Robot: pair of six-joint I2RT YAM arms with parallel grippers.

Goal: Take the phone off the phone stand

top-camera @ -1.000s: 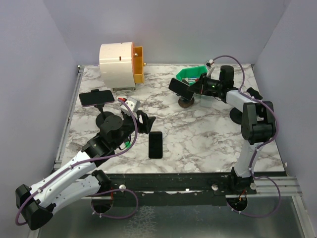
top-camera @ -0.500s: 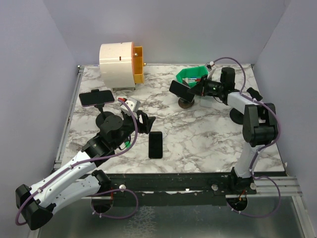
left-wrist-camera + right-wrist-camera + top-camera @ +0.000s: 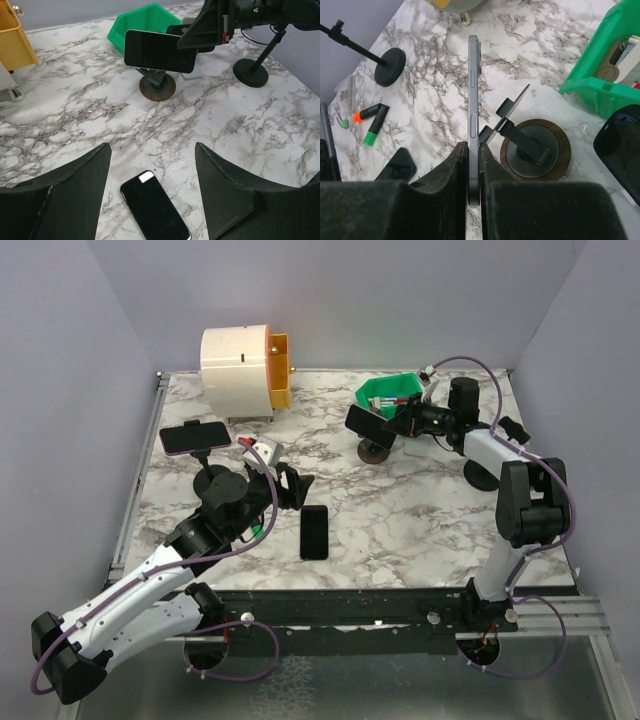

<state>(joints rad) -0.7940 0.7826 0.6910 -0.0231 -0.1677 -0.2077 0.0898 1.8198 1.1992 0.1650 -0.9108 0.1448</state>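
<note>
- Right gripper (image 3: 473,150) hides the near end of the phone (image 3: 473,85) between its pads. Whether the phone touches the cradle of the phone stand (image 3: 535,147) just behind it cannot be told.
- Its jaws are clenched narrowly on the phone's two faces and hold it on edge, beside the stand's round wooden base.
- Left gripper (image 3: 152,150) hangs released, jaws wide, over a second phone (image 3: 155,206) lying flat, and touches nothing.
- Marble table (image 3: 240,130) underneath, a green bin (image 3: 145,20) at the back, and pale lilac walls (image 3: 330,300) around.

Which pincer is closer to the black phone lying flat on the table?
Left. The left pincer sits open beside the flat phone; the right pincer is far back, clamped on the upright phone.
</note>
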